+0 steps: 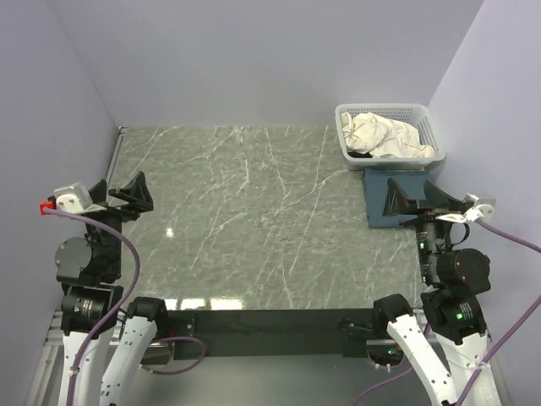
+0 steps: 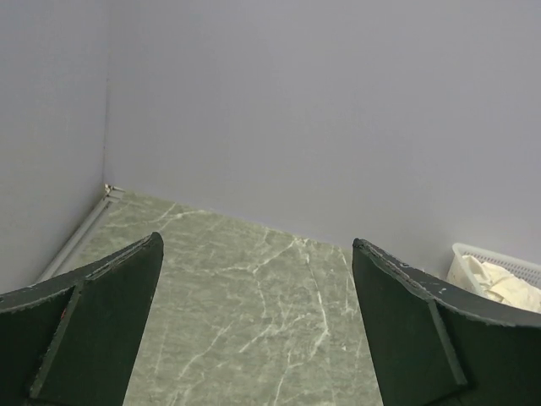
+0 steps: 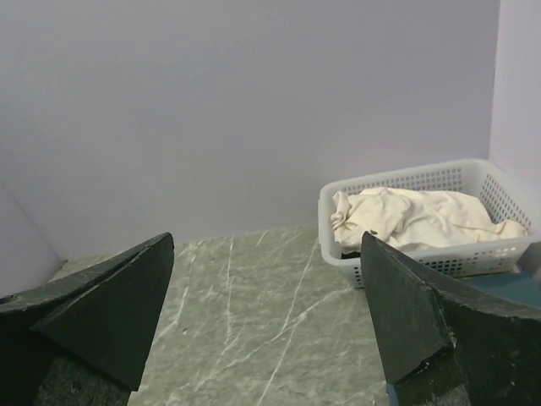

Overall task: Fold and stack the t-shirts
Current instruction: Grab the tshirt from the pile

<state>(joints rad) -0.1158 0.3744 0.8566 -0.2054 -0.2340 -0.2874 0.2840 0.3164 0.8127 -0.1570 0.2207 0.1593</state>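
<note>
- Two pincers stand wide apart and hold nothing: the left gripper (image 1: 122, 196) at mid-left, the right gripper (image 1: 418, 201) at mid-right, probably parked off the grey marbled tabletop (image 1: 245, 220) where folding happens.
- Crumpled cream-white cloth t-shirt (image 1: 385, 134) fills the white lattice plastic basket (image 1: 385, 108), upper right, not yet folded.
- Flat slate-blue cloth t-shirt (image 1: 377, 193) lies just below the basket, likely the stack's base.
</note>
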